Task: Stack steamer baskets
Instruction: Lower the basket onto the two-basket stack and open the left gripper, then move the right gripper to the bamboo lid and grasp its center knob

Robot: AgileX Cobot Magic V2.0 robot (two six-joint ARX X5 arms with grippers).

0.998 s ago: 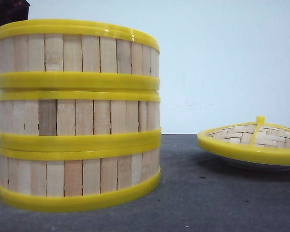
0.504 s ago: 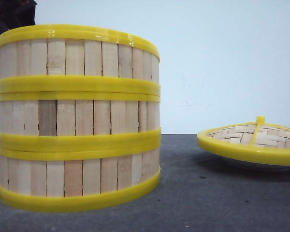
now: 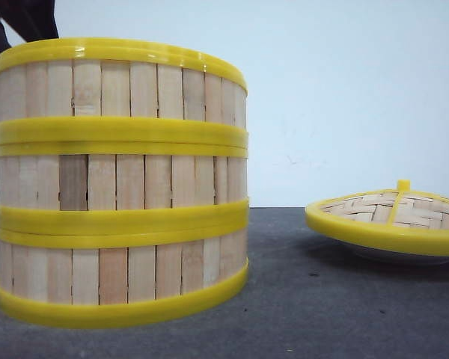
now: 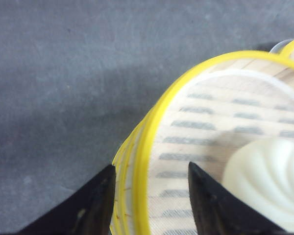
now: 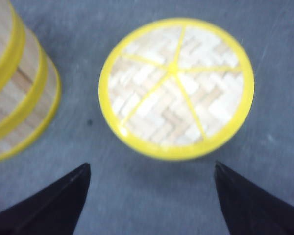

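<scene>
Three baskets: we see the round pale-slat steamer baskets with thick yellow rims (image 3: 120,183) stacked in one straight column on the table's left.
Table: we see a dark grey, matte table (image 3: 322,299) carrying everything.
Lid: we see the domed woven lid with yellow rim and knob (image 3: 393,217) well right of the stack, apart from it, resting on a white plate barely visible beneath.
Left claw: our left claw (image 4: 149,183) straddles the top basket's rim, one finger outside, one inside; contact unclear.
Right claw: our right claw (image 5: 149,196) hangs spread wide, empty, above the lid.
Bun: a white swirled bun (image 4: 267,183) sits inside the top basket.
</scene>
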